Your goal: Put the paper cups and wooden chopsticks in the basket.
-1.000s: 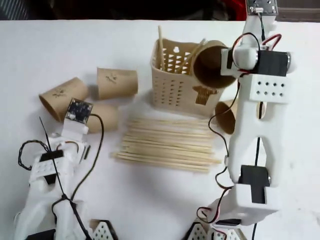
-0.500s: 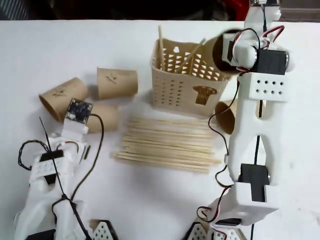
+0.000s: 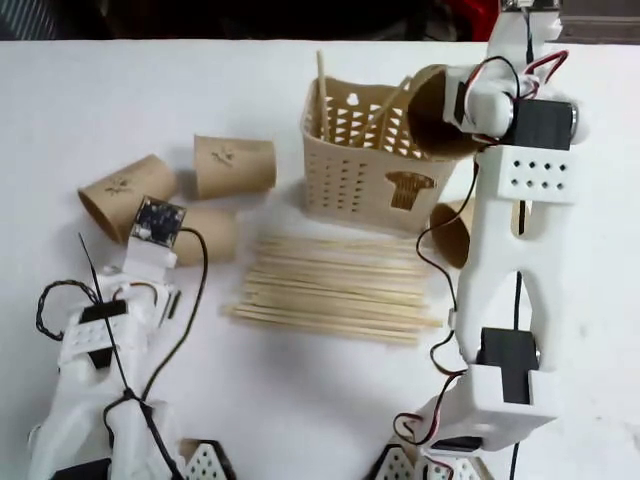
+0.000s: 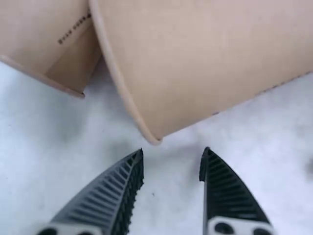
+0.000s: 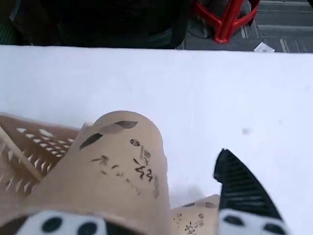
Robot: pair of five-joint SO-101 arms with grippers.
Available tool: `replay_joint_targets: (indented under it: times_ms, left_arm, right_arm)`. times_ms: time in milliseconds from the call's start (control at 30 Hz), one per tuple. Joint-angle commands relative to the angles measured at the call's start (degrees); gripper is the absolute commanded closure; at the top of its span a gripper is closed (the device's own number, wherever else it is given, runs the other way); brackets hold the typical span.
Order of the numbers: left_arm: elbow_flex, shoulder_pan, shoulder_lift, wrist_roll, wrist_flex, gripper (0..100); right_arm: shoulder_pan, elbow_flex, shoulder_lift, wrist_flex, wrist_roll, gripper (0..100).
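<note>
The perforated basket point(image 3: 350, 170) stands mid-table with a few chopsticks point(image 3: 322, 85) leaning in it. My right gripper point(image 3: 452, 105) hangs at the basket's far right corner, open. A paper cup point(image 3: 428, 112) point(image 5: 117, 166) lies tilted over the rim against one finger. The black finger point(image 5: 239, 191) stands apart from the cup wall. My left gripper point(image 4: 172, 155) is open, low over the table, just short of a lying cup point(image 4: 195, 63) point(image 3: 208, 235). Two more cups point(image 3: 125, 190) point(image 3: 235, 165) lie nearby. A pile of chopsticks point(image 3: 335, 285) lies in front of the basket.
Another paper cup point(image 3: 452, 232) point(image 5: 195, 218) lies on its side beside the basket, partly behind the right arm. A second cup point(image 4: 44, 39) touches the one before my left gripper. The left arm's cables point(image 3: 190, 300) trail beside the chopstick pile.
The right arm carried the cup away from me along the basket's right rim, then the cup tipped back toward the basket. The left arm has not moved.
</note>
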Motion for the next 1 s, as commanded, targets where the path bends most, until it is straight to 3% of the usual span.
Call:
replay_joint_targets:
  times_ms: [0,267,467,700,800,967]
  left_arm:
    - [-0.26,0.66,-2.15,-0.53,-1.41,80]
    - [-0.26,0.66,-2.15,-0.53,-1.41,80]
    - [-0.26,0.66,-2.15,-0.53,-1.41,80]
    - [-0.26,0.66,-2.15,-0.53,-1.41,80]
    - [-0.26,0.66,-2.15,-0.53,-1.41,80]
    - [-0.26,0.66,-2.15,-0.53,-1.41,80]
  right_arm:
    - [-1.27,-1.85,-0.92,4.7,0.79,97.0]
    - [-2.42,-4.75,-0.4,12.79,0.88,98.1]
    - [-2.68,-5.27,2.86,11.82,0.35,96.4]
    - [-2.42,-5.27,2.95,10.15,0.79,69.4]
    - [-2.42,-5.27,2.95,10.33,0.79,62.2]
    - [-2.42,-5.27,0.22,14.29,0.79,71.7]
